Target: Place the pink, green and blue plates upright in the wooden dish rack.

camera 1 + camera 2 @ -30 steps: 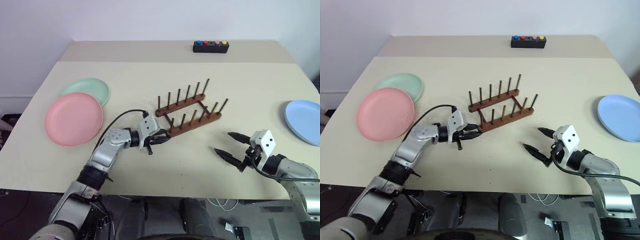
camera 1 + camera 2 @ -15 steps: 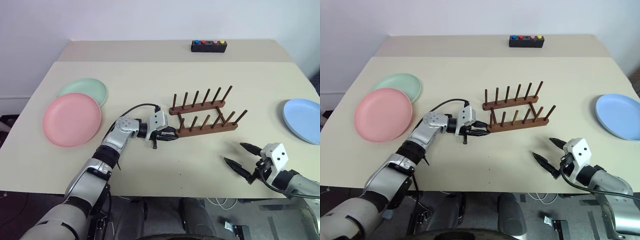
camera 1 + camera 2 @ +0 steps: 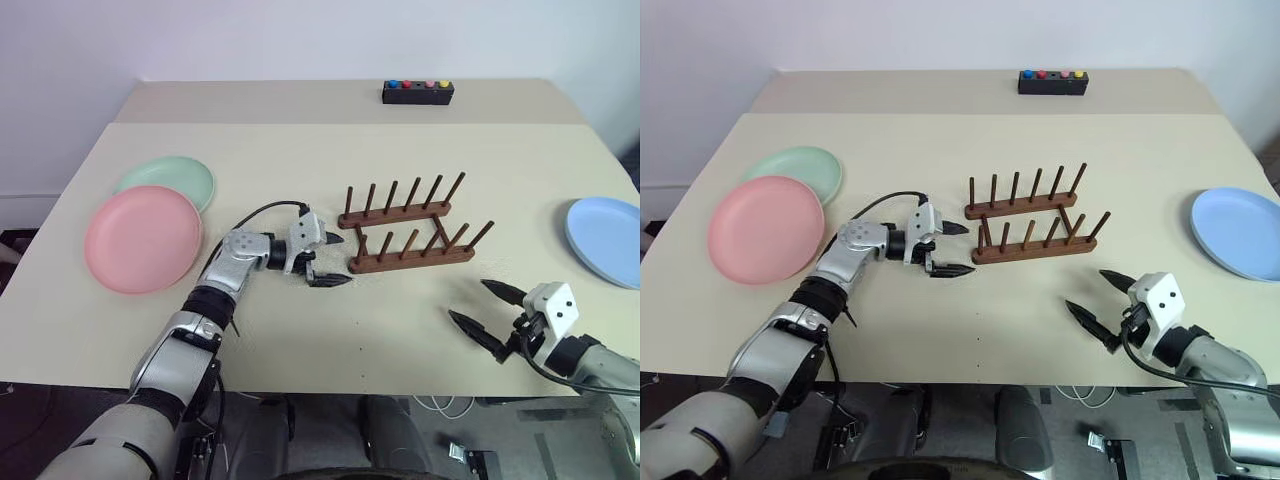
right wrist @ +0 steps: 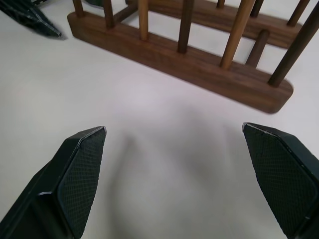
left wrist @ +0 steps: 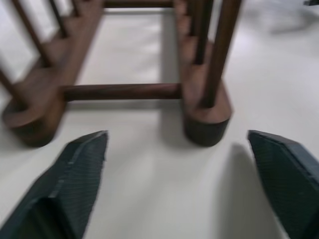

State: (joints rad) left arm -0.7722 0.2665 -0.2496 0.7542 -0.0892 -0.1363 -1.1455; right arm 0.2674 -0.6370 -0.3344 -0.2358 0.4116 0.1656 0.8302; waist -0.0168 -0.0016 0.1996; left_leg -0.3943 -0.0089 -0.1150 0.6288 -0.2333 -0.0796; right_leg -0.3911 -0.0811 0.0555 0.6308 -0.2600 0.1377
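Note:
The wooden dish rack [image 3: 410, 236] stands empty in the middle of the table, its two peg rows running left to right. My left gripper [image 3: 336, 260] is open just off the rack's left end [image 5: 119, 92], its fingertips apart from the wood. At the far left the pink plate [image 3: 143, 238] lies flat, overlapping the green plate [image 3: 170, 179] behind it. The blue plate [image 3: 605, 227] lies flat at the right edge. My right gripper [image 3: 472, 302] is open and empty near the front edge, in front of the rack [image 4: 184, 55].
A black box with coloured buttons [image 3: 418, 92] sits at the back of the table. Bare tabletop [image 3: 400, 320] separates the rack from the front edge and from each group of plates.
The left gripper, shut on the rack's left end, swung the rack level and to the right, then let go and opened. The right gripper drew back toward the front edge.

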